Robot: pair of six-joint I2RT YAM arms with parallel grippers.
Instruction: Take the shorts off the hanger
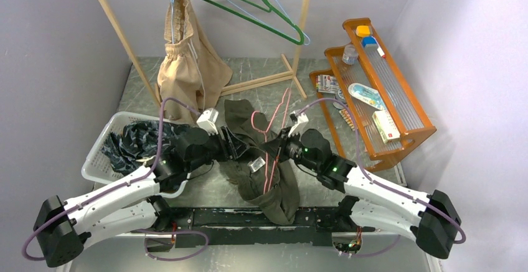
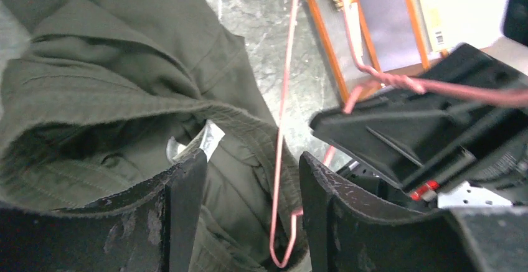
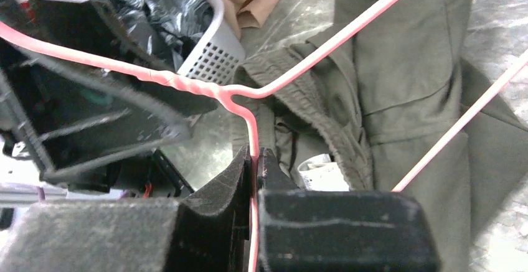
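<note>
hanger (image 3: 199, 88) on shorts (image 1: 274, 197), table (image 1: 261, 66) centre | basket (image 1: 103, 144) left | shelf (image 1: 395, 82) right | rack (image 1: 121, 35) behind

Olive shorts (image 1: 268, 178) crumpled on surface just right of basket (image 1: 99, 150), pink hanger (image 1: 272, 141) across them. Black plastic bag (image 1: 134, 141) inside basket. Tan shorts (image 1: 187, 66) hanging behind basket.

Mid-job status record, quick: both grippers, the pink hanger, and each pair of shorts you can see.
left gripper: open, jaws apart over the olive green fabric shorts
right gripper: shut on the pink wire hanger near its twisted neck
olive shorts: crumpled on the table, hanger wire across them; still threaded or not, unclear
light beige fabric shorts: hanging at rear left
black plastic bag: in the white plastic basket
</note>
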